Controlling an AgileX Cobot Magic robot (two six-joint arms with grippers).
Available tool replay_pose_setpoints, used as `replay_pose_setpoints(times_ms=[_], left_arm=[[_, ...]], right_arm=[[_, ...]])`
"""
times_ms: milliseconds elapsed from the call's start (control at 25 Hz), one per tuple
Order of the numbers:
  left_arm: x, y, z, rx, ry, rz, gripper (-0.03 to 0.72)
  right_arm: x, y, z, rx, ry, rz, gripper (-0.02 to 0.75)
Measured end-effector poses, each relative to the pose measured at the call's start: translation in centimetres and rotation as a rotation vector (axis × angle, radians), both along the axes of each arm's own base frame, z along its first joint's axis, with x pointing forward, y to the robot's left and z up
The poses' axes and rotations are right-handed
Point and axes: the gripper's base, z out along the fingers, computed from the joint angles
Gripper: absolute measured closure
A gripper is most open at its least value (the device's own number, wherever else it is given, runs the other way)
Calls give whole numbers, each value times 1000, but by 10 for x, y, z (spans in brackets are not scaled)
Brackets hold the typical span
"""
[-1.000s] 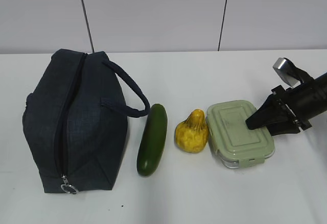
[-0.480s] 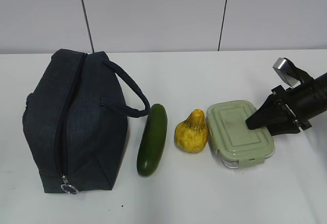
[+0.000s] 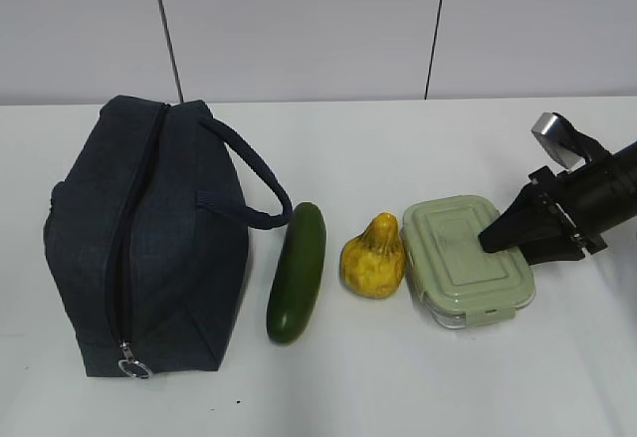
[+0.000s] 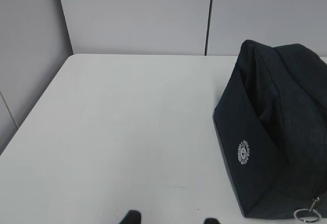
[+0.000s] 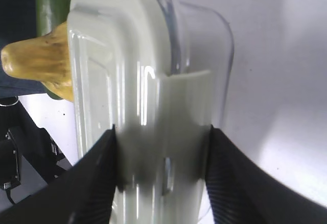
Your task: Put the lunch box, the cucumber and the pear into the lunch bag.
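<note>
The navy lunch bag (image 3: 139, 238) lies at the left with its zipper open and the ring pull (image 3: 132, 367) at the front. The dark green cucumber (image 3: 299, 270), the yellow pear (image 3: 374, 256) and the sage-lidded lunch box (image 3: 463, 253) lie in a row to its right. My right gripper (image 3: 498, 246) grips the box's right end, one finger over the lid. In the right wrist view the box (image 5: 133, 81) fills the gap in the gripper (image 5: 162, 129), and the pear (image 5: 38, 60) lies beyond. My left gripper (image 4: 171, 218) is open and empty over bare table, left of the bag (image 4: 276, 132).
The white table (image 3: 398, 387) meets a grey panelled wall (image 3: 299, 29) at the back. The bag's looped handle (image 3: 254, 183) arches toward the cucumber. The table's left edge (image 4: 30, 117) shows in the left wrist view.
</note>
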Motion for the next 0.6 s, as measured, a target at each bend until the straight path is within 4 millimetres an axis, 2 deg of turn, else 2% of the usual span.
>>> replay_pose_setpoints(times_ms=[600], left_arm=[[5,-2,0,-27,27,-18,450]], right_arm=[[0,0,0,0,0,0,361]])
